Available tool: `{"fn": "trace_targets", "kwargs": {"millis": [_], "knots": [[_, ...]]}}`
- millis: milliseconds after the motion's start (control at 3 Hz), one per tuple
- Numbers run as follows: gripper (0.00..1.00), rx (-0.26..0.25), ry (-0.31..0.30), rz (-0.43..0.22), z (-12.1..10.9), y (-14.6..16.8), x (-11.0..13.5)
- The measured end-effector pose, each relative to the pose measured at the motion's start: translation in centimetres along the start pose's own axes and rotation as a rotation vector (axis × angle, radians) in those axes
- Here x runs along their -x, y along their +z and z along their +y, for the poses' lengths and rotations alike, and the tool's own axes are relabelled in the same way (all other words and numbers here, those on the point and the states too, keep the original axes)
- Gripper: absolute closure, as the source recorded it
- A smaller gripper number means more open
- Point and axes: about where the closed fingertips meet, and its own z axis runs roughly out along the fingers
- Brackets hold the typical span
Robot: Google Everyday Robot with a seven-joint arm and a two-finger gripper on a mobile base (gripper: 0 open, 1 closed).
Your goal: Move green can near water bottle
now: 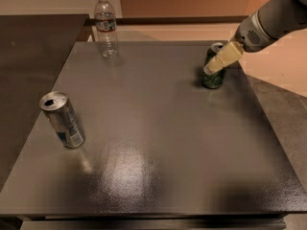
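The green can (214, 80) stands upright on the dark table (158, 128), at its far right. My gripper (211, 68) reaches in from the upper right and sits right at the can, its cream tip crossing the can's upper left side. The water bottle (106, 28), clear with a white cap and a dark label band, stands upright at the table's far left edge, well to the left of the can.
A silver can with a blue-and-white label (63, 121) stands tilted-looking near the table's left edge, towards the front. My grey arm (273, 20) comes in over the far right corner. A dark counter (29, 47) adjoins the left side.
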Motion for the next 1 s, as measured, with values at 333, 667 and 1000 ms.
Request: {"fn": "trace_targets", "kwargs": {"millis": [333, 667, 1000], "knots": [[0.42, 0.019, -0.004, 0.003, 0.1, 0.4, -0.1], [0.65, 0.032, -0.015, 0.000, 0.4, 0.3, 0.3], [0.88, 0.048, -0.043, -0.026, 0.8, -0.1, 2.4]]}}
